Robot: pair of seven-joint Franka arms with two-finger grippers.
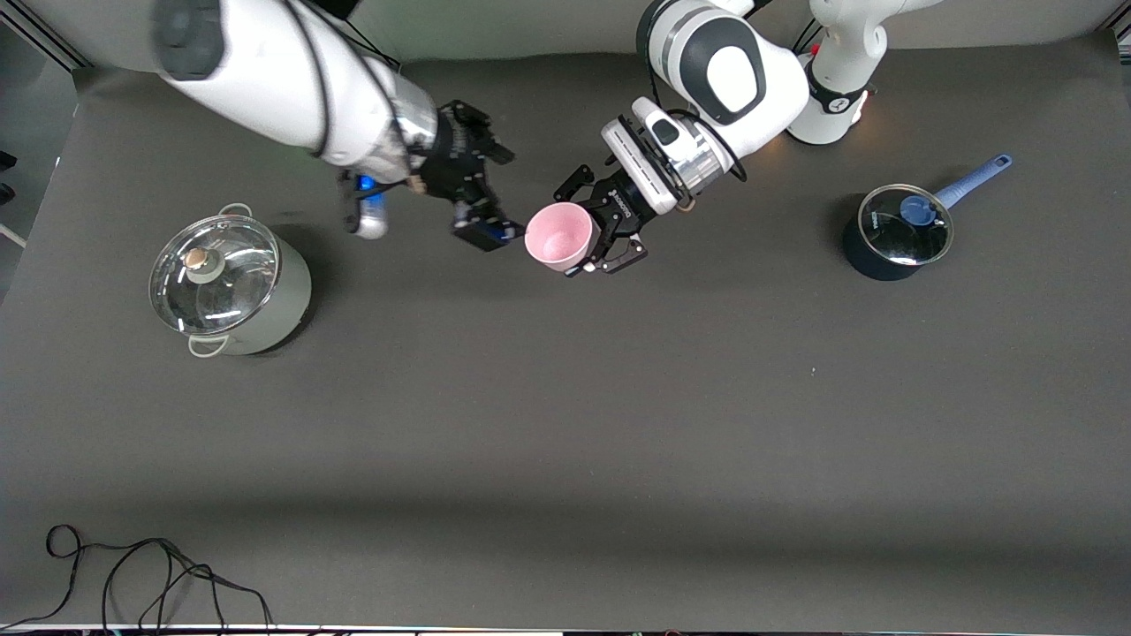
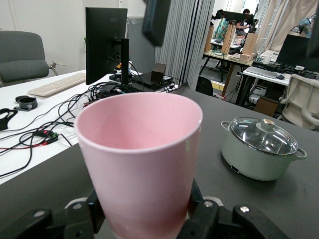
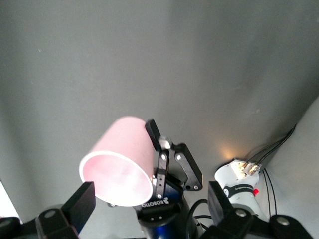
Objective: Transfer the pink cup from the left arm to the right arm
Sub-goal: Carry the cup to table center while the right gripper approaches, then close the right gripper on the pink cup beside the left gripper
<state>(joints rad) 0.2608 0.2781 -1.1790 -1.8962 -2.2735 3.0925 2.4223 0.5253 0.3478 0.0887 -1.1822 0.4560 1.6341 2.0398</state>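
Toward the right arm's end of the dark counter [image 1: 565,424] stands a pale green pot [image 1: 231,287] with a glass lid [image 1: 214,275] and a small round knob, upright and well apart from everything else; the left wrist view shows the same pot [image 2: 260,149] resting on the counter. Next comes the right claw [image 1: 482,199], hanging in the air over the counter's middle strip, its fingers [image 3: 82,204] spread wide with nothing between them and its tip just beside the pink cup [image 1: 558,236] but not touching it. The pink cup is off the counter, held up over that same middle strip and tipped so that its open mouth faces the front camera and the right claw; in the right wrist view the cup [image 3: 119,167] shows its rim and pale inside between that claw's own spread fingers, farther off. The left claw [image 1: 594,231] is clamped on the cup's lower body, one black finger on each side. Toward the left arm's end sits a dark blue saucepan [image 1: 891,235] with a glass lid and a long blue handle [image 1: 975,180].
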